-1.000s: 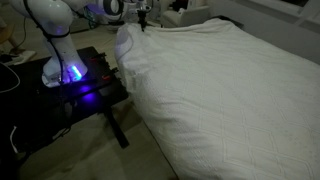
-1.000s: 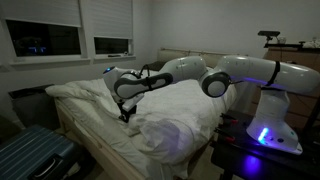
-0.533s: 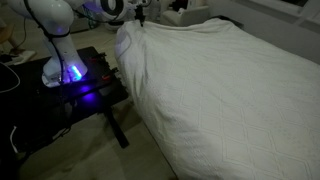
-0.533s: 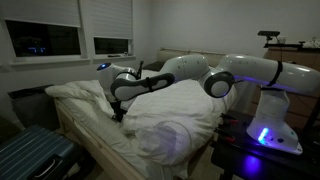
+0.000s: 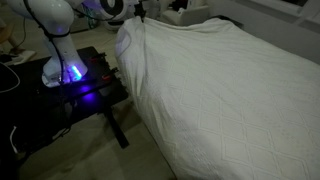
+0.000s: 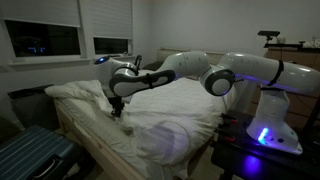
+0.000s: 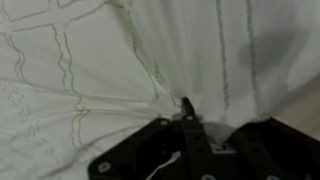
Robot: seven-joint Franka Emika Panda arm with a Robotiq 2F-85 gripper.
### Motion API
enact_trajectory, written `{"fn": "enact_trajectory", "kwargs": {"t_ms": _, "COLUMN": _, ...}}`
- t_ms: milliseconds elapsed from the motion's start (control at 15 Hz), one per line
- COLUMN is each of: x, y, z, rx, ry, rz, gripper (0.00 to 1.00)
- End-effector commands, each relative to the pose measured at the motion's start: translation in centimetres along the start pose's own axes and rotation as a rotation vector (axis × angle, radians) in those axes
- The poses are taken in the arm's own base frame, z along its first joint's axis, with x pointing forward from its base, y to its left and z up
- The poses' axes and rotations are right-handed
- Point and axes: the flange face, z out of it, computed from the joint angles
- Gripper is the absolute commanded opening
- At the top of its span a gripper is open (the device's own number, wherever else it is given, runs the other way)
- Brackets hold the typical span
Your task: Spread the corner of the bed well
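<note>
Claw [image 7: 187, 112] pinches corner [image 7: 150, 88] near bed [image 5: 230, 100] edge.

In an exterior view the claw [image 6: 116, 108] (pinched shut on the corner [image 6: 133, 120]) has drawn it toward 9 o'clock across the bed [image 6: 82, 130].

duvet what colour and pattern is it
White duvet, quilted in wavy grid lines; clearest in the wrist view.

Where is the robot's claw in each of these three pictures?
In an exterior view: gripper at the top edge, left of centre.
In an exterior view: gripper left of centre, at the tip of the arm.
Wrist view: gripper lower centre, shut on the duvet.
Shared landmark: that white duvet's pinched folds.
</note>
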Motion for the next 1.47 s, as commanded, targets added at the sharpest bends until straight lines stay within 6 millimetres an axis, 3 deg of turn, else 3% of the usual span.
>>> {"fn": "enact_trajectory", "kwargs": {"t_ms": 0, "x": 0.3, "y": -3.3, "z": -5.9, "rx": 0.082, "ry": 0.106, "rz": -0.096, "gripper": 0.37}}
{"fn": "enact_trajectory", "kwargs": {"t_ms": 200, "x": 1.0, "y": -4.6, "z": -7.7, "rx": 0.206, "ry": 0.213, "rz": -0.165, "gripper": 0.58}}
{"fn": "enact_trajectory", "kwargs": {"t_ms": 333, "x": 1.5, "y": -4.5, "z": -7.3, "rx": 0.32, "ry": 0.249, "rz": -0.19, "gripper": 0.73}}
{"fn": "enact_trajectory", "kwargs": {"t_ms": 533, "x": 1.5, "y": -3.6, "z": -2.9, "rx": 0.422, "ry": 0.184, "rz": -0.166, "gripper": 0.96}}
{"fn": "enact_trajectory", "kwargs": {"t_ms": 600, "x": 1.3, "y": -3.3, "z": -0.7, "rx": 0.439, "ry": 0.133, "rz": -0.143, "gripper": 0.99}}
{"fn": "enact_trajectory", "kwargs": {"t_ms": 733, "x": 0.5, "y": -3.3, "z": 3.4, "rx": 0.438, "ry": 0.041, "rz": -0.103, "gripper": 1.0}}
{"fn": "enact_trajectory", "kwargs": {"t_ms": 933, "x": -0.9, "y": -4.5, "z": 7.1, "rx": 0.461, "ry": -0.065, "rz": -0.105, "gripper": 1.0}}
{"fn": "enact_trajectory", "kwargs": {"t_ms": 1133, "x": -2.1, "y": -6.5, "z": 8.0, "rx": 0.463, "ry": -0.151, "rz": -0.129, "gripper": 1.0}}
{"fn": "enact_trajectory", "kwargs": {"t_ms": 1400, "x": -4.2, "y": -7.1, "z": 6.9, "rx": 0.412, "ry": -0.323, "rz": -0.123, "gripper": 1.0}}
